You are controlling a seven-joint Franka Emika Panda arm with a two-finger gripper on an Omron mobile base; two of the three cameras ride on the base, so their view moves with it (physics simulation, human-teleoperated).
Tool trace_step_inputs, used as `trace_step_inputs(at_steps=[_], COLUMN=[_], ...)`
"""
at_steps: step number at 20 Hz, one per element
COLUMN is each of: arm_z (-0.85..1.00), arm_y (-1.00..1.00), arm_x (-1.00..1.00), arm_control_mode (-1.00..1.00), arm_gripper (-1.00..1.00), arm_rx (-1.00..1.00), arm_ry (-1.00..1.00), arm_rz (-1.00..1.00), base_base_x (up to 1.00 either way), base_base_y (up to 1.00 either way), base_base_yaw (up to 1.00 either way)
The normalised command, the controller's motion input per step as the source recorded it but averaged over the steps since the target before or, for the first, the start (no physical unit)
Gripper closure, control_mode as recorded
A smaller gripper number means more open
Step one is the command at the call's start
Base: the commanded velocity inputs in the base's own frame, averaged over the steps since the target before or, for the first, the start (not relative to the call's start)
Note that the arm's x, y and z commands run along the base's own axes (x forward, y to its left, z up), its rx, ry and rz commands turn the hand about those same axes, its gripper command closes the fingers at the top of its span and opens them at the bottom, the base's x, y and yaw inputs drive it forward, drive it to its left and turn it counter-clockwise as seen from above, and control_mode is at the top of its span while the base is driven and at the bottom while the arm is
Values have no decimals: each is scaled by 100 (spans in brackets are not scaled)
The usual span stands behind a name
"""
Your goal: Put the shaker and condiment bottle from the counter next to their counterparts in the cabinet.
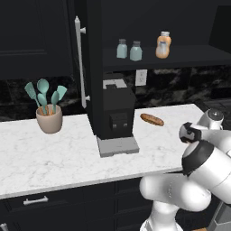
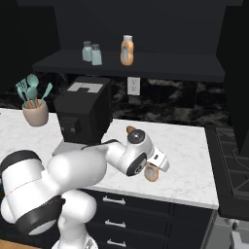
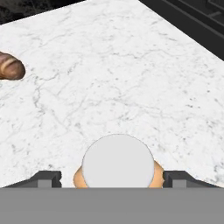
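While seen from the hand, gripper (image 3: pixel 116 178) open astride condiment bottle (image 3: pixel 118 162) on counter (image 3: pixel 131 78); right base view adds coffee machine (image 2: pixel 81 114), shelf shakers (image 2: pixel 92 53); bread roll (image 3: pixel 9 69) near

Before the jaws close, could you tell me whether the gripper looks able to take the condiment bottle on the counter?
Probably yes: the gripper is right over the condiment bottle, a fingertip on each side of its pale cap, and the counter nearby is bare.
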Motion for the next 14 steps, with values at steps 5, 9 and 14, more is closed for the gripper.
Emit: trace_step_inputs(at_steps=[5, 9, 14], arm_z=[-9, -3, 0], arm_y=[0, -10, -19], arm_x=[16, 0, -3], arm_control_mode=[-100, -100, -100], arm_gripper=[100, 100, 100], arm_rx=[-1, 0, 0], arm_ry=[3, 0, 0], arm_rz=[0, 0, 0], base_base_x=[0, 0, 0], base_base_y=[0, 0, 0], base_base_yaw=[0, 0, 0])
